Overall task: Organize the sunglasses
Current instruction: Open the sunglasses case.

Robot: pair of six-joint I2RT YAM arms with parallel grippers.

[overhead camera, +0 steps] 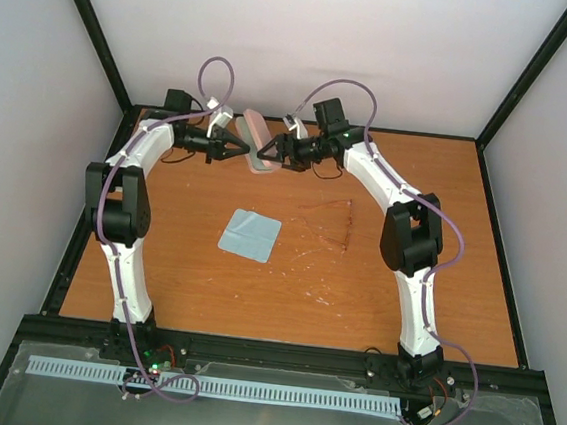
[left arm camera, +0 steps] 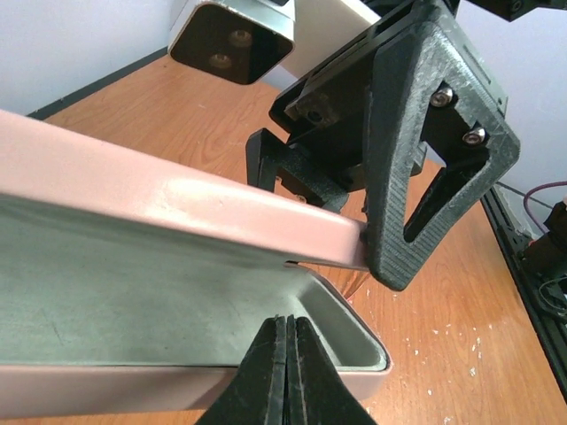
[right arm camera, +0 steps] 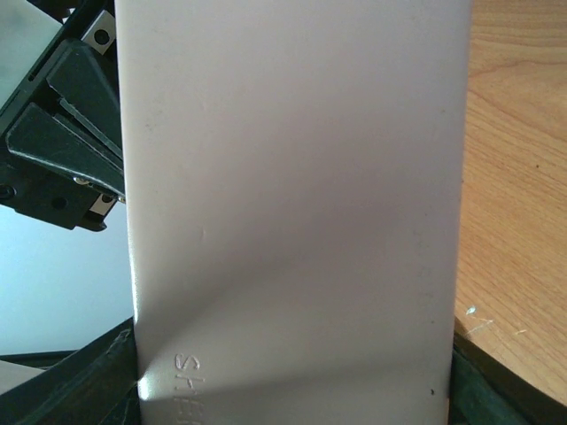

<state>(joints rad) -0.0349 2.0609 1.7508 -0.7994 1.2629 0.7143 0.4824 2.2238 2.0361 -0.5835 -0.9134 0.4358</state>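
A light blue cloth is lying mid-table while I'm pinching the pink case (left arm camera: 133, 292) rim with the left gripper (left arm camera: 285, 341) and clamping its lid (right arm camera: 292, 195) in the right gripper (overhead camera: 267, 153), opening it.

A pale pink case (overhead camera: 255, 131) is at the far end of the wooden table (overhead camera: 370, 315), open, with its lid (left arm camera: 177, 208) raised over a grey lining (left arm camera: 133, 292). A light blue square cloth (overhead camera: 250, 234) lies flat near the table's middle, well apart from the case.
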